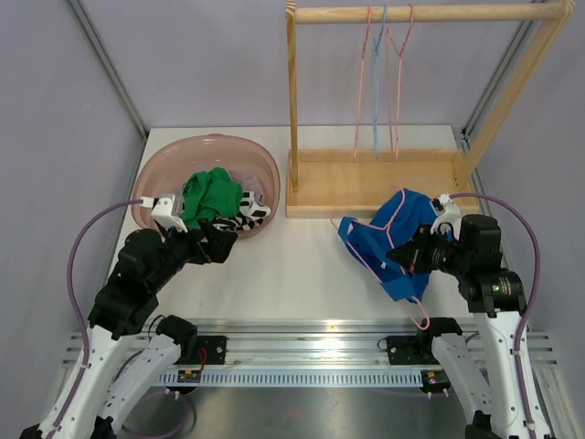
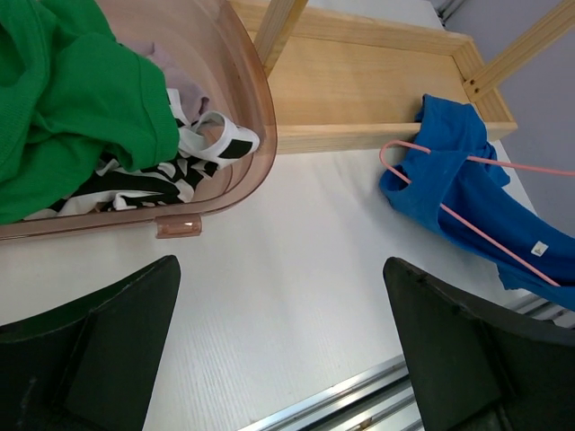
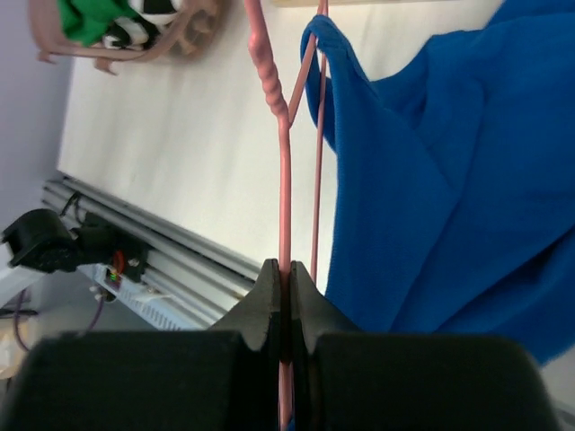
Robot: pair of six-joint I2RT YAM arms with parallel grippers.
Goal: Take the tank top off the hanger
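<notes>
A blue tank top (image 1: pixel 388 247) is held up over the white table at the right, draped over a pink wire hanger (image 1: pixel 395 240). It also shows in the left wrist view (image 2: pixel 467 193) and the right wrist view (image 3: pixel 449 180). My right gripper (image 3: pixel 286 274) is shut on the pink hanger (image 3: pixel 284 189), near its twisted neck, just beside the blue cloth; in the top view it (image 1: pixel 409 257) sits over the tank top's right side. My left gripper (image 1: pixel 219 245) is open and empty, well above the table by the basket; its fingers (image 2: pixel 99 350) frame bare table.
A pink plastic basket (image 1: pixel 161 170) at the back left holds a green garment (image 1: pixel 210 194) and black-and-white cloth. A wooden rack (image 1: pixel 384 178) stands at the back right with three empty hangers (image 1: pixel 379 82). The table's metal front rail (image 1: pixel 302 334) is near.
</notes>
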